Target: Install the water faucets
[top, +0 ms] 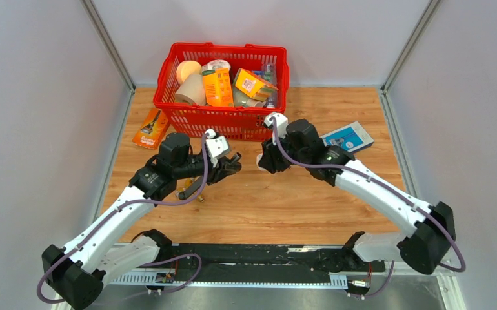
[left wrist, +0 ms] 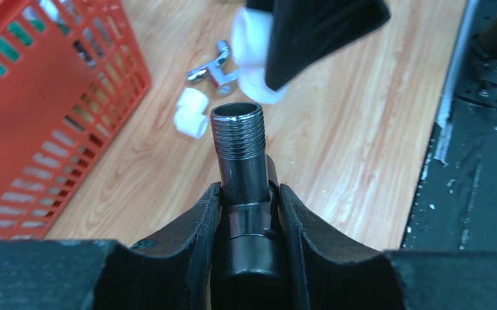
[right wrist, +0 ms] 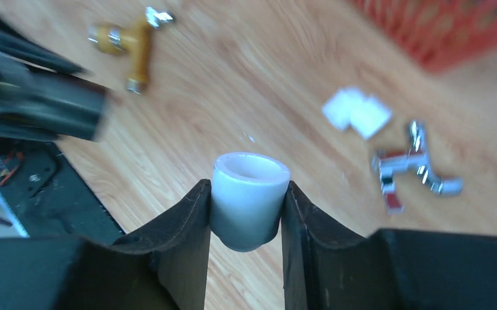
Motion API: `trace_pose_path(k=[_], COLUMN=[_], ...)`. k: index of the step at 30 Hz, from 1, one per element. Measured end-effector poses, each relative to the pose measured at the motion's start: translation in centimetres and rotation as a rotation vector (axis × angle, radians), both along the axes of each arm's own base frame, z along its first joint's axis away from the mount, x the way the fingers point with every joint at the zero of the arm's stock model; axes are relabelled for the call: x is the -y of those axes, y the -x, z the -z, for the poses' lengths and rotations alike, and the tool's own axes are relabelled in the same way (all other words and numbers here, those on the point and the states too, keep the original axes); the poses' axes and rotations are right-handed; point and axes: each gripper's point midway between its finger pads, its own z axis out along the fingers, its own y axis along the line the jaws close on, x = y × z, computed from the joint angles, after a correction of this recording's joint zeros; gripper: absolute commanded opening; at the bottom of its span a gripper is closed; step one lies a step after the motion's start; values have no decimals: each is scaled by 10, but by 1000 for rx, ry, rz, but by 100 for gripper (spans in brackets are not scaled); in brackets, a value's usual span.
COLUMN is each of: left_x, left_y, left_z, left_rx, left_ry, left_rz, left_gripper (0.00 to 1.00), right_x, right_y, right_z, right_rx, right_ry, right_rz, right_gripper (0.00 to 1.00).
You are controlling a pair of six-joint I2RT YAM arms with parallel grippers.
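Note:
My left gripper [top: 232, 164] [left wrist: 246, 188] is shut on a dark grey metal faucet [left wrist: 237, 139]. Its threaded open end points away from the wrist camera, above the wooden table. My right gripper [top: 263, 161] [right wrist: 247, 185] is shut on a white plastic elbow fitting [right wrist: 248, 194] with its open mouth facing out. In the left wrist view the right gripper [left wrist: 278, 77] and its white fitting [left wrist: 251, 51] hang just beyond the threaded end, apart from it. In the right wrist view the faucet [right wrist: 52, 106] in the left gripper shows blurred at the left.
A red basket [top: 223, 119] of groceries stands at the back. A second white elbow fitting [left wrist: 191, 113] and a chrome faucet [left wrist: 212, 68] lie on the table near it. A brass valve [right wrist: 126, 45] lies near the left arm. Two flat packs [top: 348, 137] [top: 150, 128] lie at the sides.

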Motion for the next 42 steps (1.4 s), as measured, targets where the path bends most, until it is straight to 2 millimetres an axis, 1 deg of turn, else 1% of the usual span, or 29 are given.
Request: trace_pose_path(k=[1, 2, 3, 5, 9, 14, 15, 19, 21, 25, 29, 34, 42], left_x=[2, 4, 6, 9, 15, 27, 30, 35, 36, 42, 47, 47, 45], left_y=[4, 7, 10, 16, 24, 28, 30, 35, 37, 39, 41, 41, 40], left_z=[-1, -2, -2, -4, -9, -34, -40, -55, -57, -62, -66, -71, -71], left_rx=[-7, -12, -17, -29, -51, -50, -49, -44, -47, -52, -57, -45, -36], left_ry=[9, 17, 25, 40, 67, 114, 129, 161, 165, 165, 153, 131, 89], left_rz=[23, 43, 61, 92, 145, 223, 242, 283, 293, 313, 335, 337, 332], left_gripper=[0, 0, 0, 0, 0, 0, 0, 0, 0, 0, 0, 0, 0], right_x=[-5, -7, -9, -9, -5, -5, -4, -5, -9, -19, -22, -21, -19], right_y=[1, 2, 4, 10, 30, 53, 56, 52, 51, 55, 61, 65, 67], right_z=[-23, -41, -57, -82, -121, -171, -181, -204, -208, -213, -214, -207, -200], right_rx=[59, 113, 166, 256, 422, 599, 624, 665, 666, 653, 639, 617, 600], right_ry=[-34, -58, -78, -103, -137, -224, -251, -316, -335, -377, -400, -391, -378], right_rz=[-53, -96, -137, -210, -365, -575, -620, -725, -765, -853, -916, -942, -950], right_gripper=[0, 0, 0, 0, 0, 0, 0, 0, 0, 0, 0, 0, 0])
